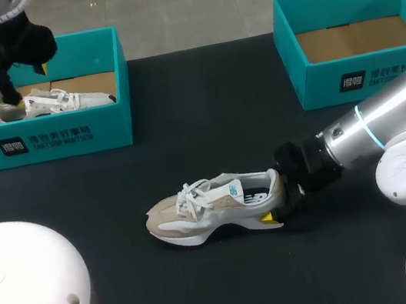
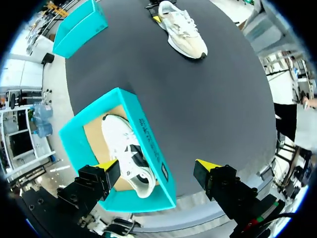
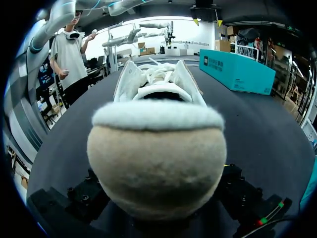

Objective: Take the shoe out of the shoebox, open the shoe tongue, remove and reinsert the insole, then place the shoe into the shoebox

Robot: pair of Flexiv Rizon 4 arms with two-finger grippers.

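Two shoes in view: which one is in work? (TRAINEE)

The shoe (image 1: 212,209) standing upright on its sole mid-bench (image 1: 203,105), toe to the left. It is out of the right box (image 1: 366,78), which lies far right and holds nothing. The white shoe (image 2: 126,158) in the left box (image 1: 45,139), far left, is not part of this step. (TECHNICIAN)

What are the pincers doing? (TRAINEE)

The right pincer (image 1: 278,202) appears to pinch the heel (image 3: 156,158) from its near and far sides. The left pincer (image 2: 157,166) is spread and grips nothing. It hangs over the left box, one tip above the white shoe and the other outside the box wall. (TECHNICIAN)

Which step is due, and how is it done well? (TRAINEE)

Judged from the layout, opening the tongue (image 3: 158,88).
1. Use the heel grip as the anchor and press the sole flat to the bench.
2. Bring the left pincer across, well clear of the box wall.
3. Approach from above the laces (image 1: 189,199) and take only the tongue's top edge, not a lace loop.
4. Pull up and toward the toe, slowly. A fast pull may tip the shoe or drag it out of the heel grip. (TECHNICIAN)
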